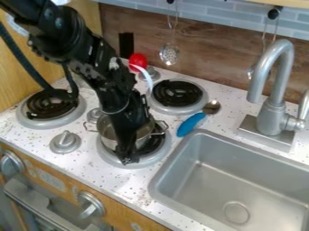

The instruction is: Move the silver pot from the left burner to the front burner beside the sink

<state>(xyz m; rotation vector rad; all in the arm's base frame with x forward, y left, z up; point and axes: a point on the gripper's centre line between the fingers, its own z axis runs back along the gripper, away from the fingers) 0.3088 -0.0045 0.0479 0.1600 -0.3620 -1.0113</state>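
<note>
We are seeing the gripper (128, 158) hanging down across the pot (109, 133), its tip at the pot's near side, and we cannot tell whether it is spread, pressed together or pinching anything, nor whether it is touching the wall. The pot is sitting upright on the front burner (111, 158), off toward the burner's far side, with a small handle sticking out at either side. In our judgement, working well here is calling for slow, straight moves, since the arm (114, 92) is crossing the rim and a sideways nudge could be tipping or sliding the pot. We should also be minding the blue-handled spoon (192, 124), lying right of the pot near the sink (158, 186). Below the pot, on the wooden front, we are seeing a pale label (51, 179), but we are reading no words.
</note>
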